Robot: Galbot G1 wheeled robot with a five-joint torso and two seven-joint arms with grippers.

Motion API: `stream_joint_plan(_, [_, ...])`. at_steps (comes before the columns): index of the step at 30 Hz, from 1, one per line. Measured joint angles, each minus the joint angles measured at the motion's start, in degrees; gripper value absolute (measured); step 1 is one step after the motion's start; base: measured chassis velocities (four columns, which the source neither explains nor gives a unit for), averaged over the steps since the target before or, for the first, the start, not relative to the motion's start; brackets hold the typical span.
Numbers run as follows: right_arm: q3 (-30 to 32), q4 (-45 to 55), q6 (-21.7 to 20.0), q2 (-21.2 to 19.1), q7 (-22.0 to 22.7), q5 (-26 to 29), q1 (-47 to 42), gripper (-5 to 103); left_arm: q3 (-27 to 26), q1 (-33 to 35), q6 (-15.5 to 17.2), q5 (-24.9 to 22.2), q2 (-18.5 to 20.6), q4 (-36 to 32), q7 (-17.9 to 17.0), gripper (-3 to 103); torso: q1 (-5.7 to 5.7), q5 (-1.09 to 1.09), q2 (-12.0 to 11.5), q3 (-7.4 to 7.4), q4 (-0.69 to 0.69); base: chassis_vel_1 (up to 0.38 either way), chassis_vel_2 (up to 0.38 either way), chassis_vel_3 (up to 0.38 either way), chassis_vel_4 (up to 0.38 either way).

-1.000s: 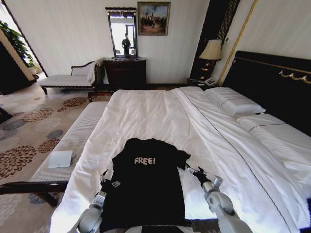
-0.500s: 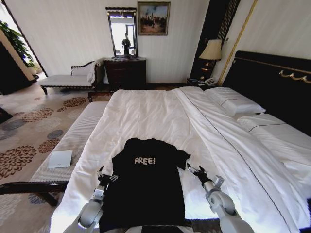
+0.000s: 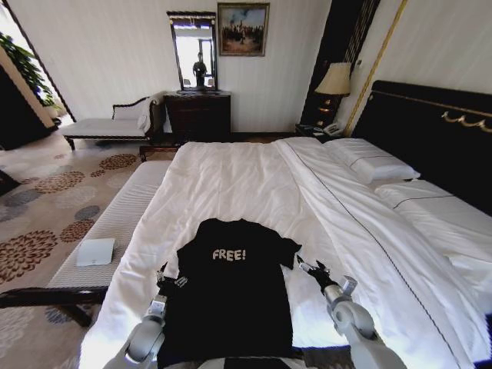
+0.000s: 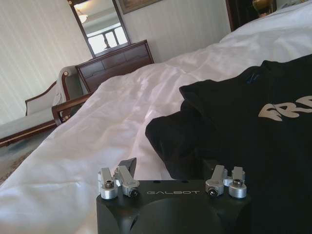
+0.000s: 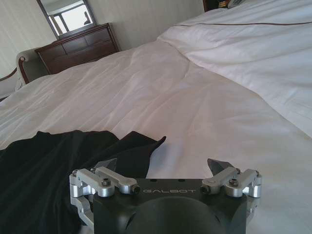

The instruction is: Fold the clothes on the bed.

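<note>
The left end effector (image 3: 168, 278) is resting with its fingers spread at the T-shirt's (image 3: 231, 292) left edge, at about 9 o'clock from the garment's centre, just beside the bunched left sleeve (image 4: 180, 136). The right end effector (image 3: 310, 270) is hovering with its fingers parted too, empty, at about 3 o'clock, just off the right sleeve (image 5: 139, 146). Neither is gripping cloth. The black shirt is lying face up on the near end of the bed (image 3: 231, 177), its "FREE!" lettering (image 3: 229, 254) showing, body flat and unfolded. The sleeves are perhaps tucked inward slightly, though that is hard to make out. Judging from this, the folding is barely starting: both sides and the lengthwise fold are waiting to be done.
</note>
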Motion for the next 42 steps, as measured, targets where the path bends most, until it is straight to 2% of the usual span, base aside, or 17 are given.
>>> stream_joint_plan(1, [0.05,0.05,-0.01,0.0,0.01,0.04,-0.04,100,0.02,-0.03,-0.09,0.05,0.0,-0.03,0.0,73,0.0,0.0,0.0,0.0,0.0,0.0,0.0,0.0,0.0])
stream_joint_plan(3, [0.27,0.09,-0.01,0.0,0.02,0.15,-0.27,100,0.11,-0.07,-0.14,0.09,0.0,-0.03,-0.01,56,0.0,0.0,0.0,0.0,0.0,0.0,0.0,0.0,0.0])
stream_joint_plan(5, [0.33,0.12,-0.01,0.0,0.02,0.16,-0.36,100,0.14,-0.07,-0.14,0.07,0.01,-0.03,-0.01,56,0.0,0.0,0.0,0.0,0.0,0.0,0.0,0.0,0.0])
stream_joint_plan(9, [0.74,0.52,-0.01,-0.02,0.0,0.19,-0.95,100,0.2,-0.08,-0.14,0.05,0.02,0.05,-0.01,34,0.0,0.0,0.0,0.0,-0.01,0.0,0.0,0.0,0.0])
stream_joint_plan(11, [0.83,0.58,-0.01,-0.05,0.0,0.22,-1.02,100,0.22,-0.12,-0.14,0.05,0.02,0.1,0.0,34,0.0,0.0,0.0,0.0,0.0,0.0,0.0,0.0,0.0])
stream_joint_plan(14, [1.09,0.76,0.0,-0.18,-0.02,0.31,-1.2,100,0.34,-0.41,-0.14,-0.05,0.03,0.18,0.02,19,0.0,0.0,0.0,0.0,-0.01,0.0,0.0,0.0,0.0])
stream_joint_plan(17, [1.11,0.82,0.01,-0.14,-0.03,0.31,-1.25,100,0.36,-0.51,-0.14,-0.28,0.13,0.19,0.03,13,0.0,0.0,0.0,0.0,0.0,0.0,0.0,0.0,0.0])
stream_joint_plan(19, [1.1,1.0,0.02,0.06,-0.04,0.28,-1.32,100,0.3,-0.61,0.04,-0.81,0.29,0.14,0.07,3,0.0,0.0,0.0,0.0,0.0,0.0,0.0,0.0,0.0])
stream_joint_plan(26, [0.68,1.03,0.04,0.33,-0.12,0.03,-1.3,100,-0.17,-1.61,1.35,-3.66,0.44,-0.1,-0.3,2,0.0,0.0,0.0,0.0,0.0,0.0,0.0,0.0,0.0])
stream_joint_plan(29, [0.63,1.12,0.09,0.39,-0.24,-0.11,-1.53,100,-1.05,-3.3,3.98,-10.6,0.25,-0.42,-1.86,2,0.0,0.0,0.0,0.0,0.0,0.0,0.0,0.0,0.0])
stream_joint_plan(31, [0.64,1.15,0.11,0.4,-0.29,-0.12,-1.6,100,-1.33,-3.91,4.8,-12.73,0.17,-0.48,-2.23,2,0.0,0.0,0.0,0.0,0.0,0.0,0.0,0.0,0.0])
stream_joint_plan(33, [0.67,1.16,0.19,0.4,-0.44,-0.2,-1.8,100,-1.99,-5.83,7.4,-19.53,0.01,-0.64,-3.63,2,0.0,0.0,0.0,0.0,0.0,0.0,0.0,0.0,0.0])
stream_joint_plan(34, [0.67,1.16,0.19,0.4,-0.44,-0.2,-1.8,100,-1.99,-5.83,7.4,-19.53,0.01,-0.64,-3.63,2,0.0,0.0,0.0,0.0,0.0,0.0,0.0,0.0,0.0])
stream_joint_plan(35, [0.69,1.16,0.26,0.41,-0.54,-0.29,-1.93,100,-2.37,-7.35,9.09,-24.21,-0.07,-0.71,-4.71,2,0.0,-0.01,0.0,0.0,-0.01,0.0,0.0,0.0,0.0])
stream_joint_plan(38, [0.73,1.16,0.45,0.64,-0.78,-0.55,-2.23,100,-3.09,-10.18,11.15,-32.05,-0.26,-0.4,-6.74,2,0.0,0.0,0.0,0.0,-0.01,0.0,0.0,0.0,0.0])
stream_joint_plan(39, [0.73,1.16,0.45,0.64,-0.78,-0.55,-2.23,100,-3.09,-10.18,11.15,-32.05,-0.26,-0.4,-6.74,2,0.0,0.0,0.0,0.0,-0.01,0.0,0.0,0.0,0.0])
stream_joint_plan(42, [0.74,1.23,0.59,0.79,-0.95,-0.87,-2.43,100,-3.46,-12.44,12.32,-37.31,-0.88,0.41,-8.35,2,0.0,-0.01,0.0,0.0,0.0,0.0,0.0,0.0,0.0])
